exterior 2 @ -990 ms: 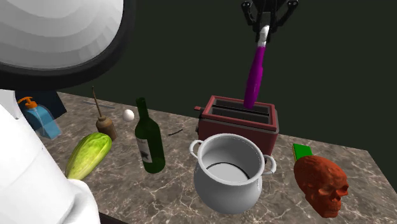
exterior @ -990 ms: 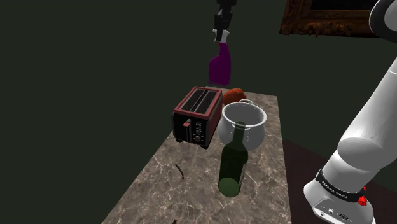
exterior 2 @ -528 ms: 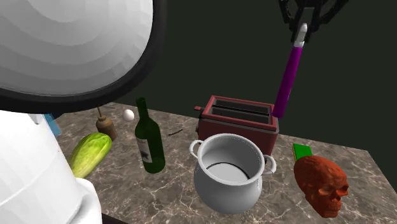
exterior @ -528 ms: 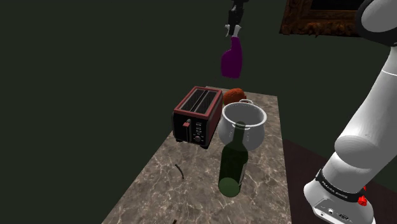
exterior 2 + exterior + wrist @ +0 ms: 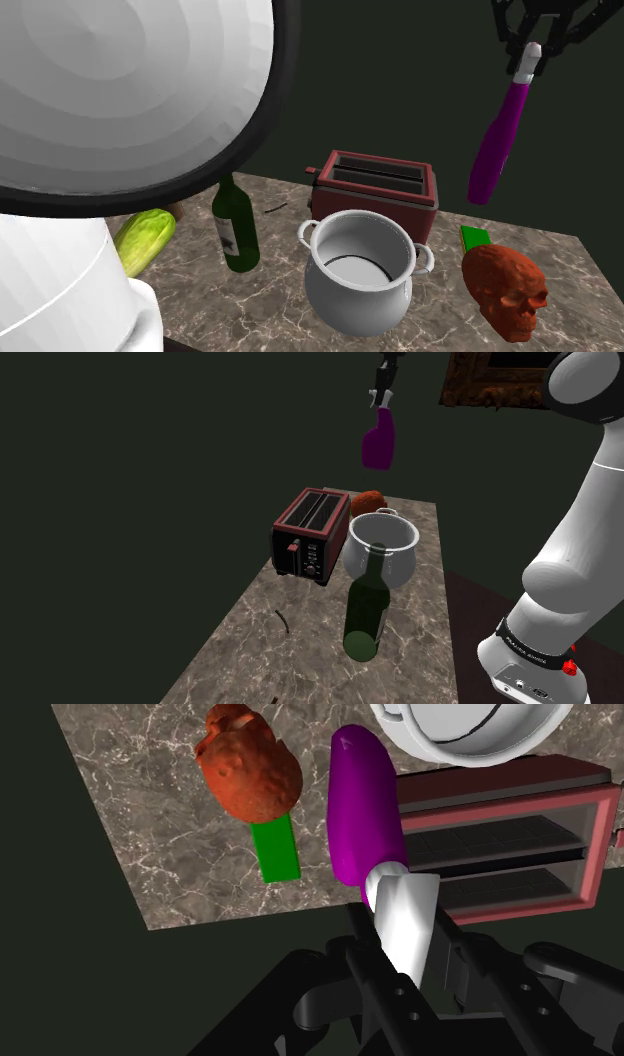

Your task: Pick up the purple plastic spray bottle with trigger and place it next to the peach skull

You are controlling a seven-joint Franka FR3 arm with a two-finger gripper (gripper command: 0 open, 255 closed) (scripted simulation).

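In the shoulder view the toaster (image 5: 312, 535) stands along the desk's (image 5: 300, 652) left edge near the far end. The pot (image 5: 395, 562) is just beside it, toward the right edge. The skull (image 5: 367, 502) sits behind both at the far edge, touching a block (image 5: 474, 238) on its toaster side. The wine bottle (image 5: 365, 607) stands before the pot. The spray bottle (image 5: 377, 444) hangs from the fingers (image 5: 362, 944) above the far end.

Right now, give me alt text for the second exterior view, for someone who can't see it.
The gripper holds a purple spray bottle by its white top, tilted in the air above a marble table. Below stand a red toaster, a grey pot, a rust-red skull and a green wine bottle; the white arm looms large in the foreground.
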